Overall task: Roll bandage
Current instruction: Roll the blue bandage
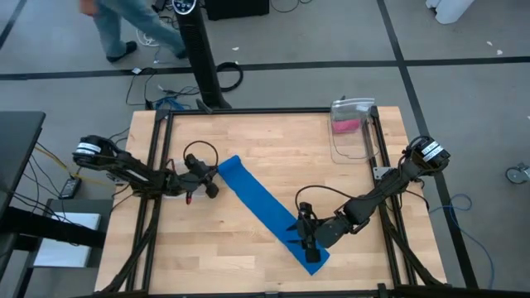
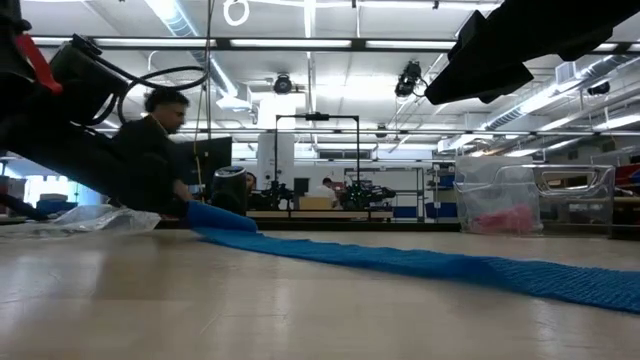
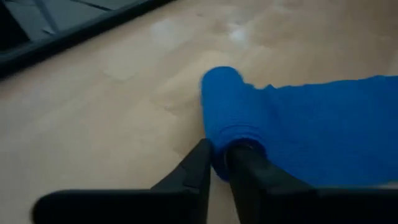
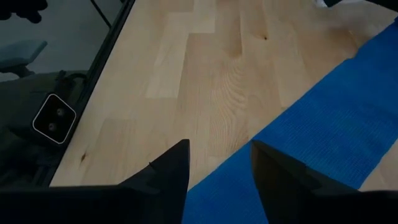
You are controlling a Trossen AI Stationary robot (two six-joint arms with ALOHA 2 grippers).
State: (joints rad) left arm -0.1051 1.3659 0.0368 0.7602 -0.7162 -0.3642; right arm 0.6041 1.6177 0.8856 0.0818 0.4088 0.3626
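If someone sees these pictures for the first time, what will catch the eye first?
The blue bandage, lying as a long diagonal strip across the wooden table. Its upper end is rolled up, and the left gripper is at that roll. The right gripper is at the opposite flat end, and a clear container with something pink stands at the table's far right corner.

The left arm comes in from the left edge of the high view, stretched toward the middle. Its end effector (image 1: 209, 185) has its fingers (image 3: 199, 168) pinched close. The right arm bends down from the right edge, and its end effector (image 1: 308, 242) sits low with fingers (image 4: 171, 168) spread apart.
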